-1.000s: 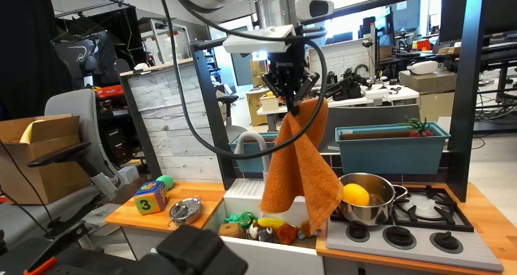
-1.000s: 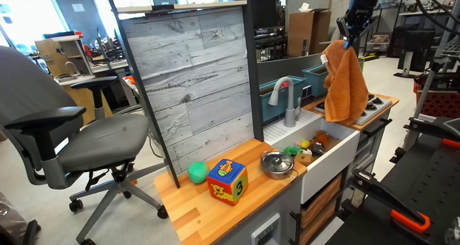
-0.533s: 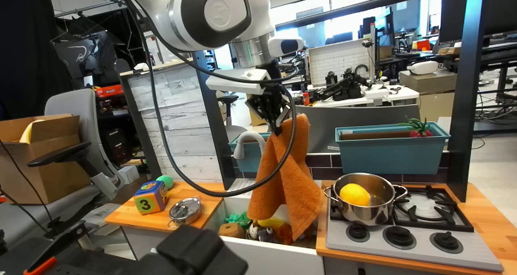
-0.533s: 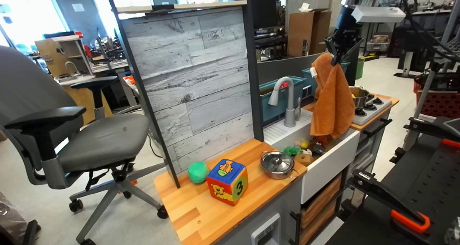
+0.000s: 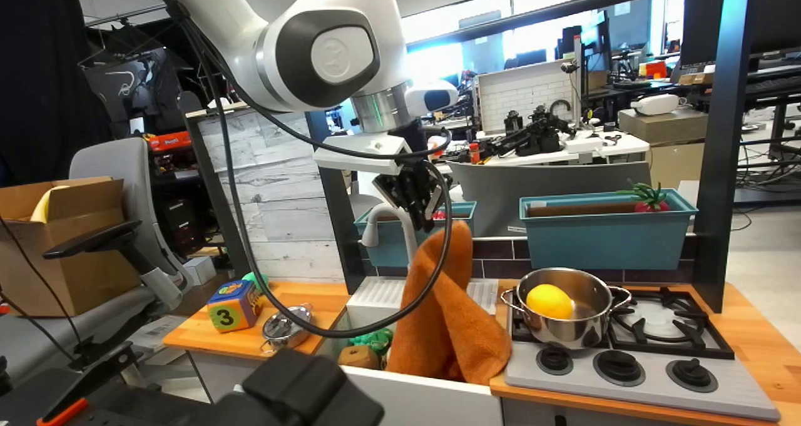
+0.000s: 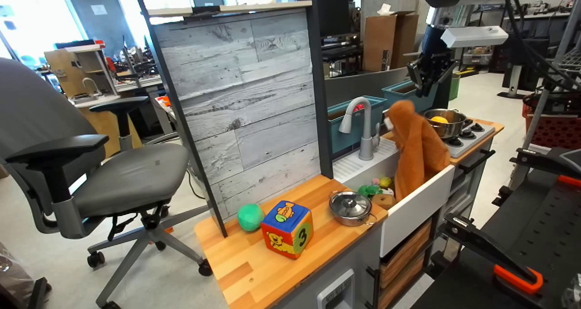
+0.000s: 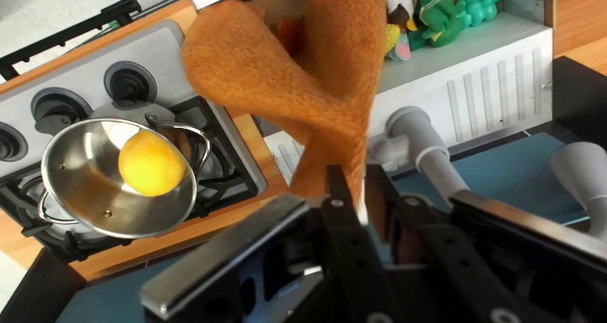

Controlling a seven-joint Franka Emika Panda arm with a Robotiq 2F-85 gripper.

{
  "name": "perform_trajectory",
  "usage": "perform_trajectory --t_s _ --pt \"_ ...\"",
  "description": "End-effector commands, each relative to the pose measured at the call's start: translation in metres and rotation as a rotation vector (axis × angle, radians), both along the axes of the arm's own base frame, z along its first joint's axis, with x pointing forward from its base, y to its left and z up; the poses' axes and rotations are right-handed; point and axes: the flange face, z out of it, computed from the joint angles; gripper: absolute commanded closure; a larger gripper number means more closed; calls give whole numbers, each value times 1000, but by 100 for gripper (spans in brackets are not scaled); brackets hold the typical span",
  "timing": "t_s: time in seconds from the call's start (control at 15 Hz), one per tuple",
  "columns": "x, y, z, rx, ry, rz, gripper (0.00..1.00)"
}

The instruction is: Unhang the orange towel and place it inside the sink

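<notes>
The orange towel (image 5: 438,313) is bunched upright with its lower part inside the white sink (image 6: 417,211) and its top standing above the rim. It also shows in an exterior view (image 6: 415,145) and in the wrist view (image 7: 341,67). My gripper (image 6: 422,93) is just above the towel's top, with a gap between them. In the wrist view my gripper (image 7: 356,171) has its fingers a little apart, with background showing between them; the towel lies beyond the tips. The towel hides part of the sink's inside.
Several toys, including a green one (image 6: 370,190), lie in the sink. A grey faucet (image 6: 365,127) stands behind it. A steel pot (image 5: 566,307) with a yellow fruit (image 5: 549,301) sits on the stove beside it. A lidded pot (image 6: 350,208) and a cube (image 6: 287,229) are on the counter.
The gripper moved down and over the sink with the towel hanging from it, then its fingers parted. The towel has come away and dropped into the sink.
</notes>
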Motion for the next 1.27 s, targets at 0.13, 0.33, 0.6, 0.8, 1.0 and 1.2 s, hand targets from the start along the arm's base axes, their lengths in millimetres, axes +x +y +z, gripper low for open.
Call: perform_trajectory --t_s 0.13,0.33,0.6,0.8,1.0,1.2 --pt "-3 -6 6 -22 0 -17 36" --pt "-4 -9 8 -10 11 -34 12" --pt "-6 -13 11 1 16 -54 0" --pt "-7 -15 13 8 7 -67 0" --pt "-4 -15 5 -5 2 -60 0" --pt "-5 -17 6 -5 0 -63 0"
